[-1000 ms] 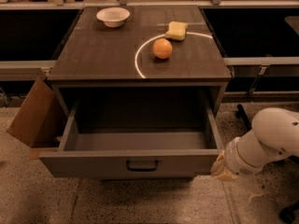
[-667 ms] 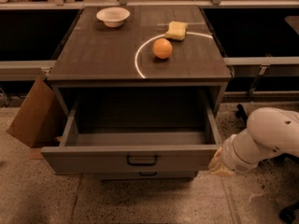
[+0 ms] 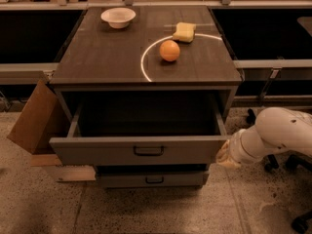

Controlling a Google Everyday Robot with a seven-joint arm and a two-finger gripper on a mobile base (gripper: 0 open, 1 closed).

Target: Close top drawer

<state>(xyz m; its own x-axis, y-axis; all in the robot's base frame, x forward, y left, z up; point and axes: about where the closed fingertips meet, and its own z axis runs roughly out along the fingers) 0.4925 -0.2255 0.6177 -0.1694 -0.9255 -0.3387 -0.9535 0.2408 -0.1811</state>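
Observation:
The top drawer (image 3: 139, 150) of the dark cabinet stands pulled out, its grey front panel facing me with a small dark handle (image 3: 148, 151) in the middle. Its inside looks empty and dark. My gripper (image 3: 225, 155) is at the right end of the drawer front, touching or very close to its corner. The white arm (image 3: 273, 133) reaches in from the right. A shallower drawer (image 3: 151, 179) shows below, slightly out.
On the cabinet top (image 3: 107, 52) sit a white bowl (image 3: 118, 17), an orange (image 3: 169, 50) and a yellow sponge (image 3: 184, 31). A cardboard box (image 3: 34, 118) leans at the cabinet's left side. Dark shelving runs behind.
The top drawer front has moved back toward the cabinet, showing less of its inside and uncovering the lower drawer. My gripper and arm moved with it.

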